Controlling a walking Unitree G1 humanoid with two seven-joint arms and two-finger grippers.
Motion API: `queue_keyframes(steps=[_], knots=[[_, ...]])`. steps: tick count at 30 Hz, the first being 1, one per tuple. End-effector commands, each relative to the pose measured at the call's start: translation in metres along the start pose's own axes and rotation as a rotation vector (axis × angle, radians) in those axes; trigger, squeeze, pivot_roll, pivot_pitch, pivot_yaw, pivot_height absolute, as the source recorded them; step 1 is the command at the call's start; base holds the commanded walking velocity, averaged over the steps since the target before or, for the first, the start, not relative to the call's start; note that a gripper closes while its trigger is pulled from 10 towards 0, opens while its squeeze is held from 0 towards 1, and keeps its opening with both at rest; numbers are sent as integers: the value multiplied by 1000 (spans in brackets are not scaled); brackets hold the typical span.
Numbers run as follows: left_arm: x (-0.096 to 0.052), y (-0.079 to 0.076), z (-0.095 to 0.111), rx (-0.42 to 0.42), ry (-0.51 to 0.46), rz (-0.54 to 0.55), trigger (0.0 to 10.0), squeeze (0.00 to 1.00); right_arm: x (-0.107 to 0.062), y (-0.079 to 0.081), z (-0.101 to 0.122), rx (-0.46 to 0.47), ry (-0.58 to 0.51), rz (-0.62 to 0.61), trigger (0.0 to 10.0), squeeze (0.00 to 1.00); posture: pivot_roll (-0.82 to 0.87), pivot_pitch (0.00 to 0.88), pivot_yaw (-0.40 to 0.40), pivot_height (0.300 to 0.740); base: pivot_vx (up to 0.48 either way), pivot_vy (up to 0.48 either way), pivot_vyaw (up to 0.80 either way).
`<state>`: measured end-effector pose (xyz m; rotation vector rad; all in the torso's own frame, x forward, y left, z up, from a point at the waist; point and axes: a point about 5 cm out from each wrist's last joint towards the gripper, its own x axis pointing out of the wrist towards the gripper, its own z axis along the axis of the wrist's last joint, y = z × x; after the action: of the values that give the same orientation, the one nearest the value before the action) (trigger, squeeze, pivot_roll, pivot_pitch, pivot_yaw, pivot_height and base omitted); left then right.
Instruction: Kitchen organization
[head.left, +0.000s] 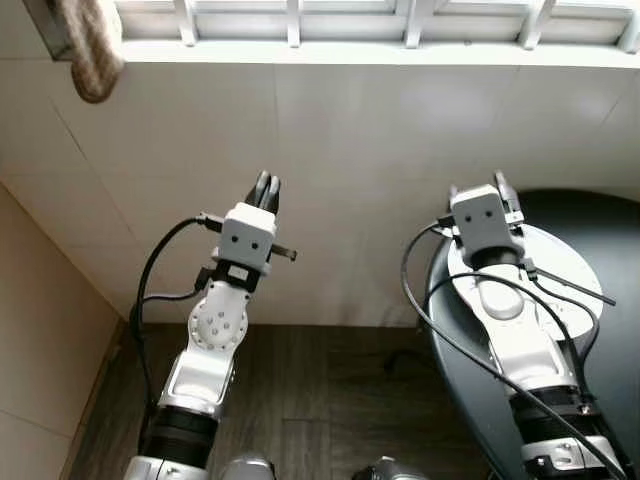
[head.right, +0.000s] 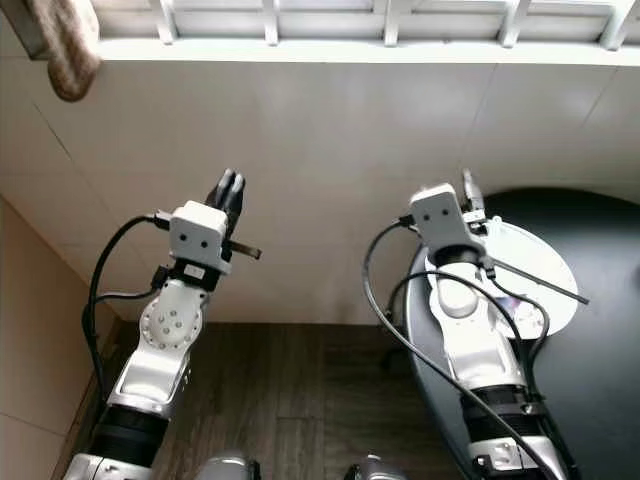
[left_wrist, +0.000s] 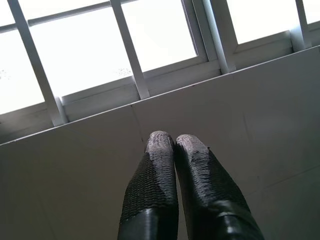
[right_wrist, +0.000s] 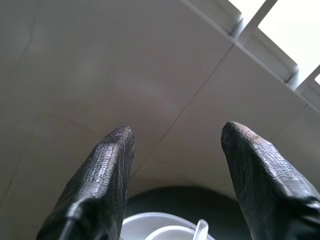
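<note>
1. Head views: a white plate (head.left: 570, 262) lies flat on the round black counter (head.left: 610, 380) at right of frame, under the right hand (head.left: 503, 186). The left hand (head.left: 266, 189) is raised at centre-left before the tiled wall (head.left: 350, 150).
2. Left wrist view: fingers (left_wrist: 152, 185) pressed together, empty, pointing at the window (left_wrist: 160, 30).
3. Right wrist view: fingers (right_wrist: 102, 175) spread wide; the plate's rim and a white spoon handle (right_wrist: 200, 230) sit at bottom centre.
</note>
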<state>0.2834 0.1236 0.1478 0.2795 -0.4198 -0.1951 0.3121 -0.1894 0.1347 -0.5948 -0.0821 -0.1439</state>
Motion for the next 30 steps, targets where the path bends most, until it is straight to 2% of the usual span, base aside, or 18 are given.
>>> queue_keyframes(steps=[1,5,7,8,9,15,17,22,30], knots=[[0,0,-1,7,9,-3,10000,0,2,0,0,-47,1,24,10000,0,145,0,-27,740,0,0,0],[0,-1,-2,8,14,-6,10000,0,3,7,4,-95,-29,95,10000,0,144,0,-26,740,0,0,0],[0,-1,-2,10,15,-6,10000,0,2,18,7,-120,-47,159,10000,0,146,0,-27,740,0,0,0],[0,-1,-2,10,15,-6,10000,0,2,18,7,-120,-47,159,10000,0,146,0,-27,740,0,0,0],[0,-1,-2,11,17,-6,10000,0,0,26,7,-138,-53,207,10000,0,149,0,-29,740,0,0,0],[-1,0,-3,17,23,-2,10000,0,-5,39,-4,-176,-13,306,10000,0,153,0,-30,740,0,0,0],[-1,0,-3,17,24,-2,10000,0,-6,39,-8,-197,5,313,10000,0,153,0,-30,740,0,0,0],[-1,0,-3,17,26,-4,10000,0,1,22,-26,-308,80,246,10000,0,149,0,-28,740,0,0,0],[-1,-2,-4,17,29,-10,10000,0,0,24,-32,-290,98,273,10000,0,151,0,-28,740,0,0,0]])
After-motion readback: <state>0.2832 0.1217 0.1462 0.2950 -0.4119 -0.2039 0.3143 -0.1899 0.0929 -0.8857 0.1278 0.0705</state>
